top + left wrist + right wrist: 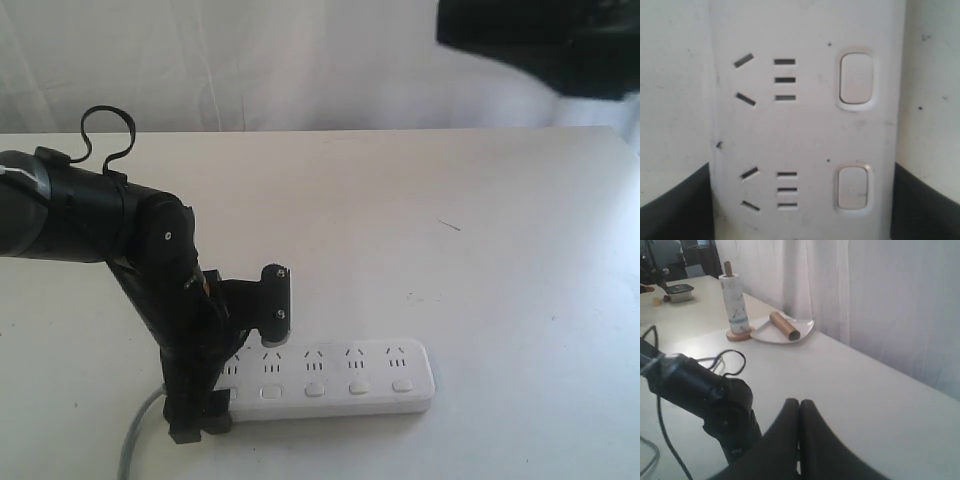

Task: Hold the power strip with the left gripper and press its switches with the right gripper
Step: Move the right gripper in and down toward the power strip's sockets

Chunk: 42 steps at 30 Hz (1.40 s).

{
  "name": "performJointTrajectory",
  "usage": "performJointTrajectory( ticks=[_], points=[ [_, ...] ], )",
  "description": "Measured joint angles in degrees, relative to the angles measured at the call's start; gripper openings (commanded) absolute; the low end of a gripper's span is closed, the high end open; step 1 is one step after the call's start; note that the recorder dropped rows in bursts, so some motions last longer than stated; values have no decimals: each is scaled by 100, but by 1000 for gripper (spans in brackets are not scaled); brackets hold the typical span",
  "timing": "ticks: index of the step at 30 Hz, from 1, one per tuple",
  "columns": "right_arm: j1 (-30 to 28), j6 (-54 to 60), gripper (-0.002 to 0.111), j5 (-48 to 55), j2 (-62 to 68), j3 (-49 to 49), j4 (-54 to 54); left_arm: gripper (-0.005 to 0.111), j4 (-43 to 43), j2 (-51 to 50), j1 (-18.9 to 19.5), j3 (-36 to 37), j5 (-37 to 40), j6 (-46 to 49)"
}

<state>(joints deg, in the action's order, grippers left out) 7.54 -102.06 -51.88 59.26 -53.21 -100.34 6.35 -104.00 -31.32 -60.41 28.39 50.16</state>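
Four switches show on the power strip, flat on the table with the end by its grey cord clamped in the left gripper; the right gripper, jaws together, hangs well away, and a hard far-end press could swivel the bar.

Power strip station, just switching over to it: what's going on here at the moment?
The left gripper is down on the power strip at the end where the grey cord leaves. Its fingers sit against both long edges, apparently clamping the strip flat on the table. The right gripper is shut and empty, up in the air well away from the strip. None of the switches is being touched, so the hold looks set and the pressing has not begun.
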Motion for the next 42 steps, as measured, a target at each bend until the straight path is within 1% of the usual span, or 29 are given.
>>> performJointTrajectory(
  ticks=[3,5,8,11,16,21,23,27,33,35,37,39,42],
  points=[
    [1048,301,0,963,778,246,0,0,9,0,0,0,43,0],
    [1588,445,0,1591,1117,376,0,0,9,0,0,0,43,0],
    [2197,541,0,2521,1515,565,-4,0,9,0,0,0,56,0],
    [2591,568,0,3181,1687,716,-4,0,9,0,0,0,67,10],
    [2850,502,0,3571,1900,1128,7,0,9,0,0,0,79,70],
    [2899,305,0,3745,2419,1708,17,0,9,0,0,0,56,147],
    [2899,165,0,4012,2597,1883,17,0,9,0,0,0,56,157],
    [2899,-64,0,4960,2650,1965,17,0,9,0,0,0,33,180],
    [2899,-129,0,6996,2379,1842,17,0,9,0,0,0,9,203],
    [2899,-64,0,7414,2343,1726,17,0,9,0,0,0,-16,215],
    [2899,211,0,7348,2328,1553,55,0,9,0,0,0,-57,215],
    [2899,551,0,6950,2355,1332,246,0,9,0,0,0,-81,225],
    [2899,1310,0,6305,2539,994,954,0,9,0,0,0,-89,225]
  ],
)
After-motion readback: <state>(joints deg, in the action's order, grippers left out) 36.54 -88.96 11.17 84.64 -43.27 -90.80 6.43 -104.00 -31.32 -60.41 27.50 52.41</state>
